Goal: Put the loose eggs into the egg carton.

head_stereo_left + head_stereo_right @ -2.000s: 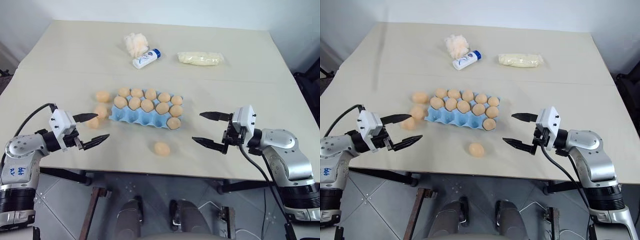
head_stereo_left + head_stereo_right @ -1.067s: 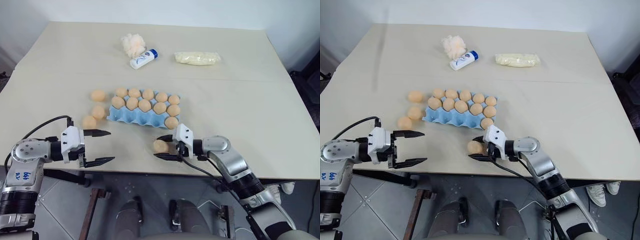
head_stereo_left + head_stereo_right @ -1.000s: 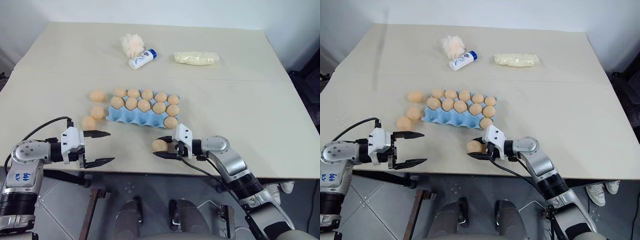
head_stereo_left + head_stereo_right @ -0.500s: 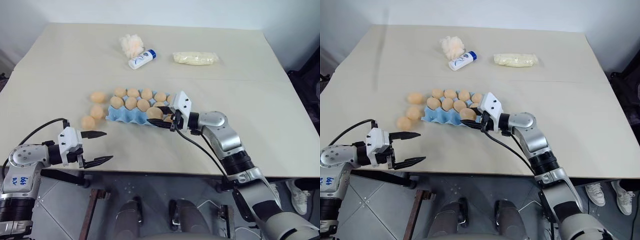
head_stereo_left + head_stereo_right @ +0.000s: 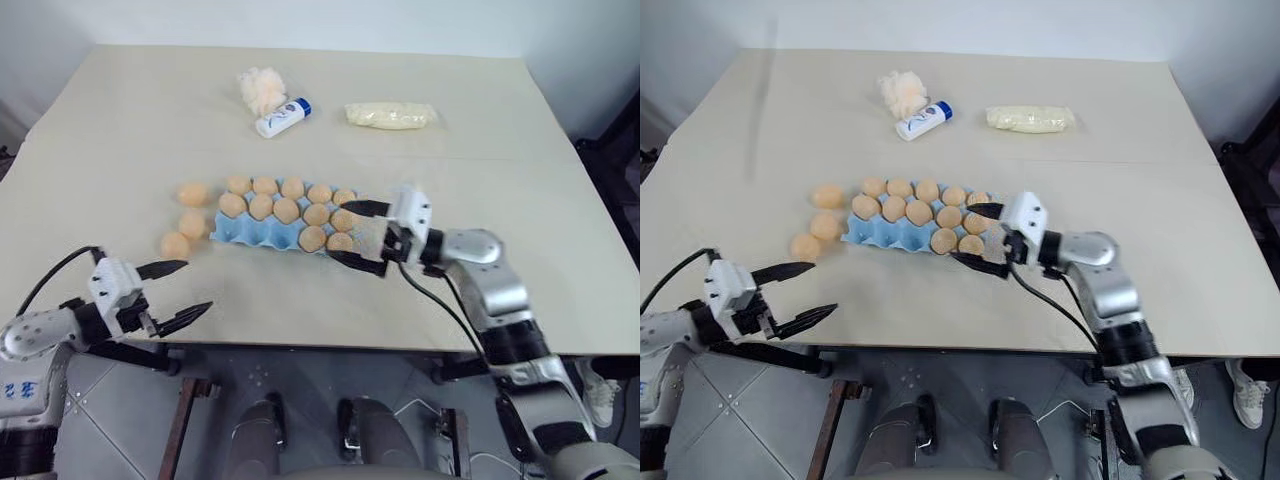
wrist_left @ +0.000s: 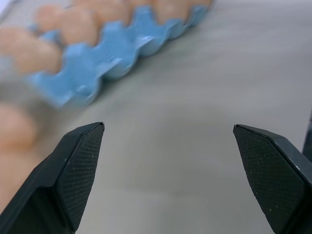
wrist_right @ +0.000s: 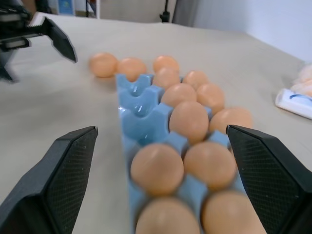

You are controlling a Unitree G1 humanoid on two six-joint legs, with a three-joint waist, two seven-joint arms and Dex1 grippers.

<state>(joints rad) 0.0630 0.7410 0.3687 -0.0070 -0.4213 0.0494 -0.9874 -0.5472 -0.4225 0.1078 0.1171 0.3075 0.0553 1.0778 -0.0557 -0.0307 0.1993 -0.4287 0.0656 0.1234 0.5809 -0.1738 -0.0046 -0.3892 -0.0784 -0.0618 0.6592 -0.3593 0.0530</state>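
- Now, by count: three loose eggs (image 5: 193, 222) lie on the table (image 5: 480, 150) just off the left end of the egg carton (image 5: 245, 235), in a loose column, none of them touching the tray as far as the head views show.
- Twelve eggs sit in the carton: five in the back row, five in the middle row, and two in the front row at its right end. The three front cups to their left are bare blue.
- One carton, standing near the middle of the table, long side across.
- Two grippers. The right gripper (image 5: 343, 231) hovers at the carton's right end with its two black fingers spread wide, one on either side of the last eggs and clamped on nothing.
- The left gripper (image 5: 197, 285) hangs at the near left edge of the table, fingers wide apart and empty, pointing toward the carton with one finger close beside the nearest loose egg.
- At the far side are one fluffy puff (image 5: 262, 88), one small white bottle (image 5: 283, 117) with a blue cap just beside it, and one pale yellow bag (image 5: 391, 115) to the right.
- Changes: a second ago the right gripper was closed on an egg lying alone near the front edge of the table. That spot is now bare and the front row holds two eggs where it held one. The fingers have let go.
- The left gripper has drifted toward the table's left edge, open throughout.
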